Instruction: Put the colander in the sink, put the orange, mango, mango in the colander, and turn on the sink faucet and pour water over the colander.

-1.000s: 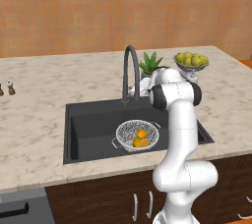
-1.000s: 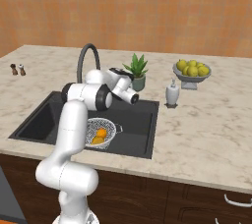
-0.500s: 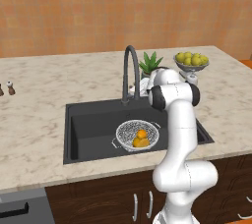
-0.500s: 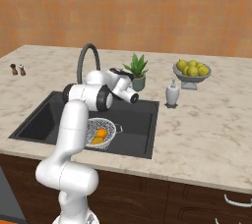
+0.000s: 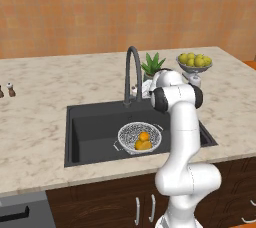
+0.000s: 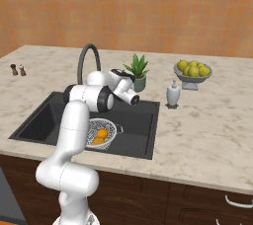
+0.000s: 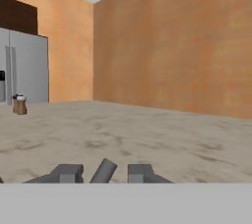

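Colander (image 5: 139, 137): a round, white-grey speckled mesh bowl with a thin rim and small side handles, sitting on the floor of the sink, toward its front right.
Sink (image 5: 90, 132): a large rectangular matte black basin set into a beige marbled counter (image 5: 40, 117).
Fruit: the orange (image 5: 144, 136), small and round, lies inside the colander; the yellow-orange mangos (image 5: 143, 145) lie touching it on the near side.
Sink faucet (image 5: 132, 74): a tall dark grey gooseneck with a high arched spout, rising behind the basin's back edge.
Gripper (image 7: 104, 173): in the hand view the two dark fingertips stand wide apart, with a slanted grey bar between them, the faucet's lever (image 7: 103, 171). The base views place the hand just right of the faucet's foot.
Nearby: a potted green plant (image 5: 153, 65), a grey bowl of yellow-green fruit (image 5: 194, 62) and a small white dispenser (image 6: 172, 93) stand behind the sink.
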